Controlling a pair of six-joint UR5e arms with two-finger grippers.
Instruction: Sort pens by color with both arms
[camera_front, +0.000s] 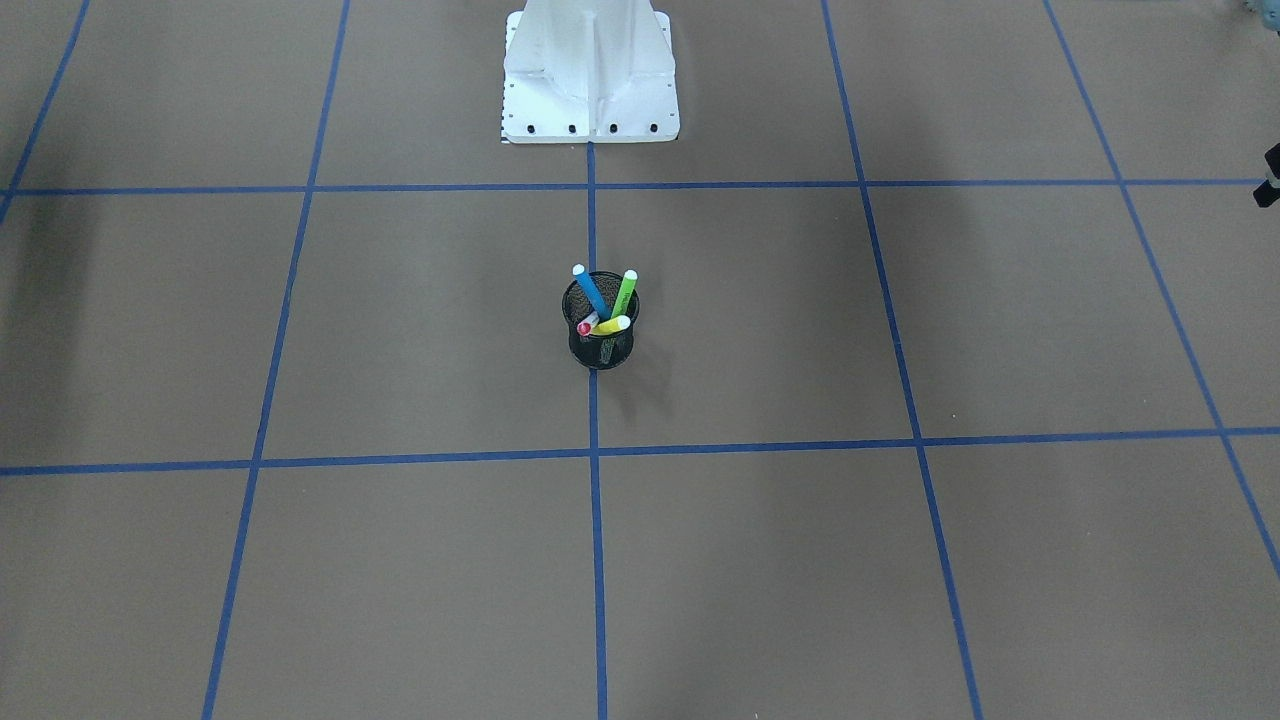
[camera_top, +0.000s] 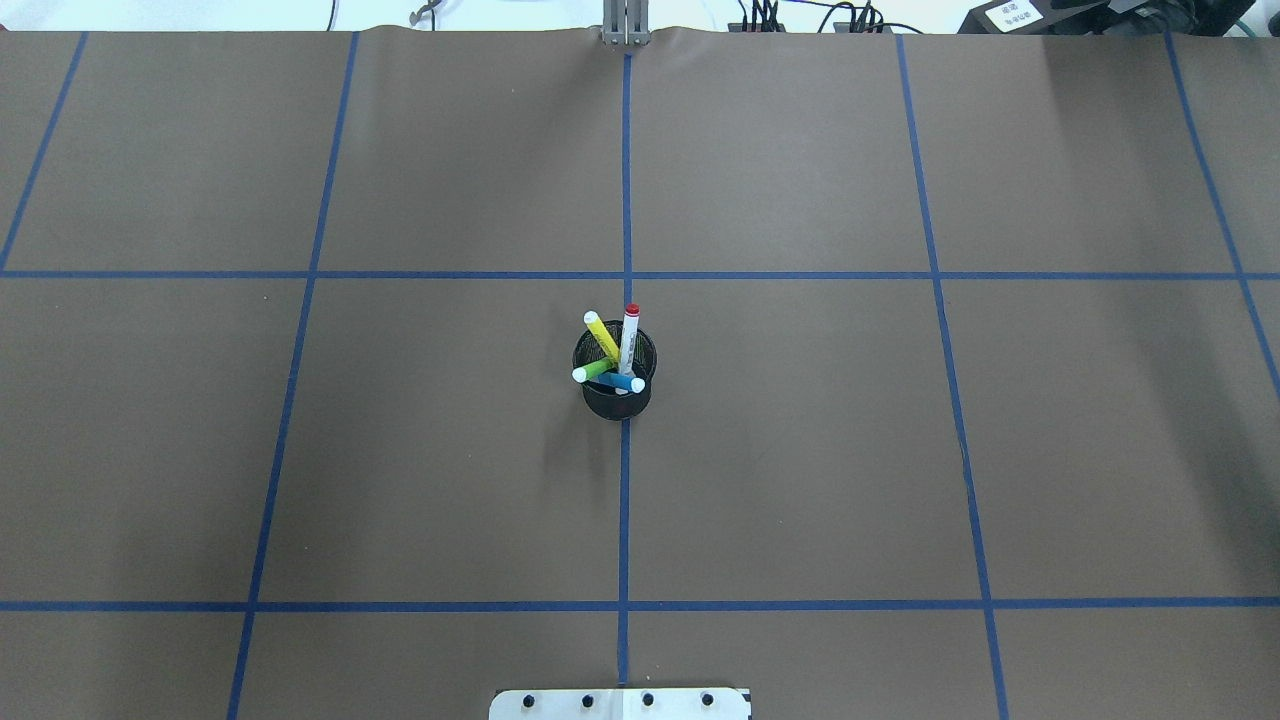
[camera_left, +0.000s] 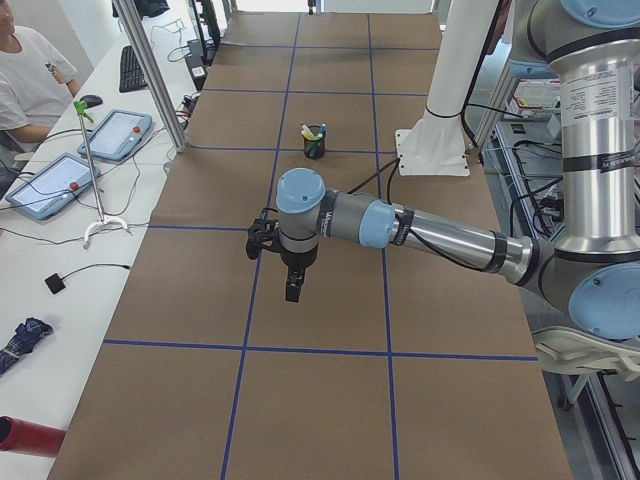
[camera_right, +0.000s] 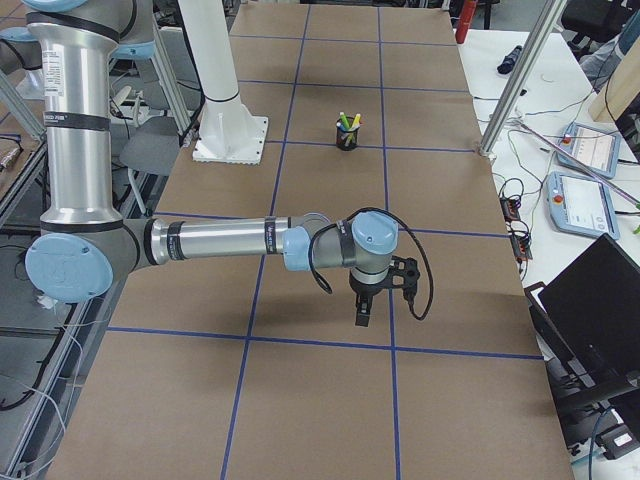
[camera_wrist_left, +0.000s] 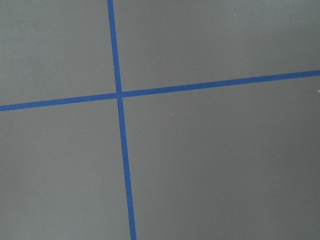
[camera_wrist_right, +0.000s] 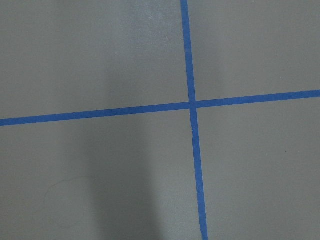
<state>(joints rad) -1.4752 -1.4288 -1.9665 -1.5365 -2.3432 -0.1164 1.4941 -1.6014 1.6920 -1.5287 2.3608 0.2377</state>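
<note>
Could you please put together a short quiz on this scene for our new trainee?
1. True or false: all four pens stand in the black mesh cup.
2. In the overhead view, which pen's tip points farthest from the robot? A) blue B) red-and-white pen C) lime green
3. Fill in: the cup stands on a ____ tape line.
Key: 1 true; 2 B; 3 blue.

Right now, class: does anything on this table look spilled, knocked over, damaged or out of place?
Nothing stands out. The mesh cup stands upright, all four pens leaning inside it; none has spilled.
</note>
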